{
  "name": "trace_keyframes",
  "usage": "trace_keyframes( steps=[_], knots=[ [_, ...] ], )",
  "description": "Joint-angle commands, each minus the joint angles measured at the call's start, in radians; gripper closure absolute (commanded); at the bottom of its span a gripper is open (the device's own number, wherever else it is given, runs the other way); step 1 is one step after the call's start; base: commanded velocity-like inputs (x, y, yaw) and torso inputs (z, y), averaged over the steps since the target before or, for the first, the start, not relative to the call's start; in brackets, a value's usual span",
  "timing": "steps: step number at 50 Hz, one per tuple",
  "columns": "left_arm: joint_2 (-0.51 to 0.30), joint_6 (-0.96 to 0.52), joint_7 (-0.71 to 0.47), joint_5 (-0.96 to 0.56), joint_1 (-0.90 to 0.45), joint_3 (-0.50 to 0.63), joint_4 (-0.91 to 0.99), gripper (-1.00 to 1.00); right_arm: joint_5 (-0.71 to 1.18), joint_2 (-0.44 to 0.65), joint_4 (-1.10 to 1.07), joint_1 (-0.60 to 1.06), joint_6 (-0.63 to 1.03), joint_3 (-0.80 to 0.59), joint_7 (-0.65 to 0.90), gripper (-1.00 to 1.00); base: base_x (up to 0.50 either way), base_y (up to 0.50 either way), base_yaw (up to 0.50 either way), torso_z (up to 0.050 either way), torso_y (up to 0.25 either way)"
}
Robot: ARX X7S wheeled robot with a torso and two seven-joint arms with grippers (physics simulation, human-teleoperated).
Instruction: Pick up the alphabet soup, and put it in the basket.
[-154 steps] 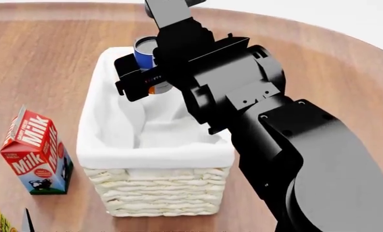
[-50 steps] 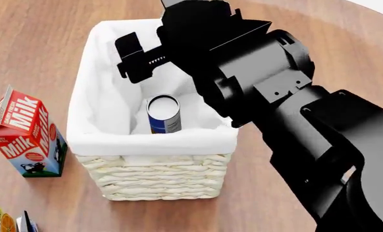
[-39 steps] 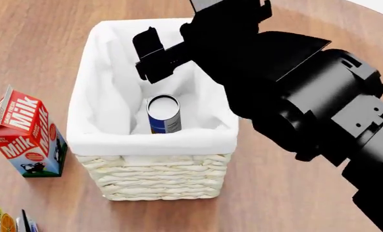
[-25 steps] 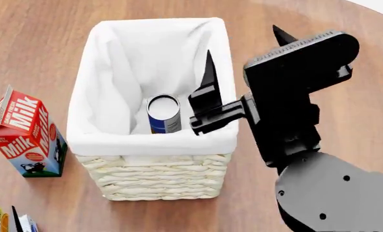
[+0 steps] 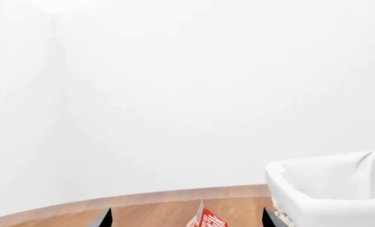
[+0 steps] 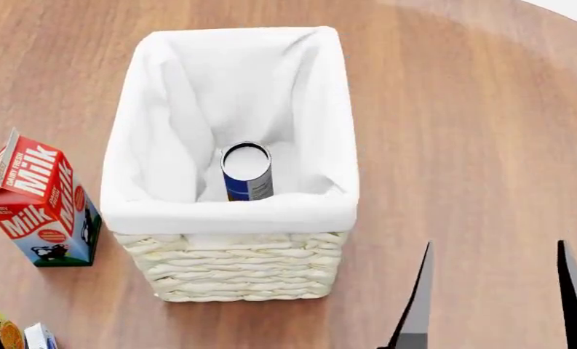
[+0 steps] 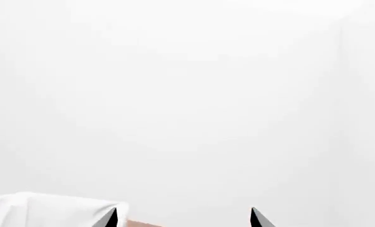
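Observation:
The alphabet soup (image 6: 247, 171), a small blue-labelled can with a white top, stands upright inside the basket (image 6: 232, 214), near its front wall. The basket is cream wicker with a white cloth lining. It also shows in the left wrist view (image 5: 326, 189) and the right wrist view (image 7: 48, 208). My right gripper (image 6: 497, 305) is open and empty at the bottom right of the head view, clear of the basket; its two dark fingertips (image 7: 111, 218) stand wide apart. My left gripper (image 5: 186, 220) is open and empty, with only its fingertips (image 5: 105, 218) showing.
A red milk carton (image 6: 41, 207) stands left of the basket and shows in the left wrist view (image 5: 207, 220). Two more cartons (image 6: 2, 334) peek in at the bottom left corner. The wooden table (image 6: 463, 145) has a curved far edge.
My right arm has pulled back from above the basket toward the bottom right; only its fingertips remain in view. The soup can stays upright in the basket.

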Motion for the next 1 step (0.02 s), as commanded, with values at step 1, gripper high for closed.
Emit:
trace_keyframes(
  steps=[1],
  knots=[
    [-0.002,0.064,-0.042,0.057,0.027,-0.019,0.011,-1.00,-0.136,-0.021,0.036,-0.091,-0.095,0.005,0.078,-1.00,0.00,0.00,0.00,0.000,0.000]
  ],
)
